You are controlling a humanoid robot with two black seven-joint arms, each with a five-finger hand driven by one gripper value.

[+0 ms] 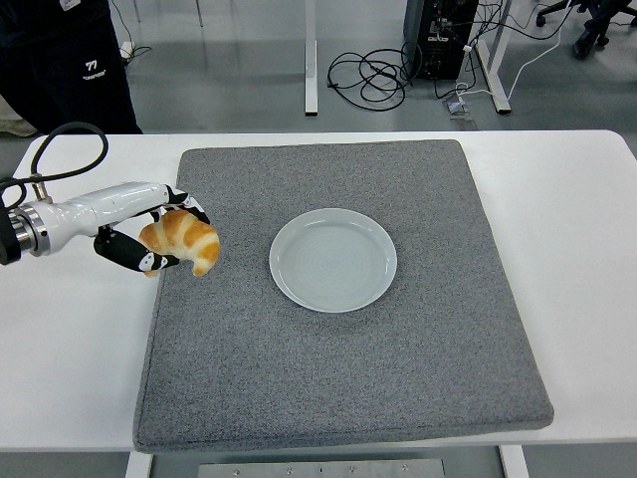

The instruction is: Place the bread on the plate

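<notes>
My left hand (149,234) grips the bread (182,240) over the left edge of the mat (348,398).

My fingers (129,254) are curled around the bread's left end, one set above it and one below, so it is clamped between them. The bread is a golden croissant; its long axis runs roughly left to right and slopes a little downward, with the free tip pointing right and down toward the near side of the table (577,229). It sits near the mat's far-left corner, well apart from the plate (332,259), which lies bare around the middle of the mat, a little toward its far edge. A person (60,60) in dark clothes stands beyond the table's far-left corner.
</notes>
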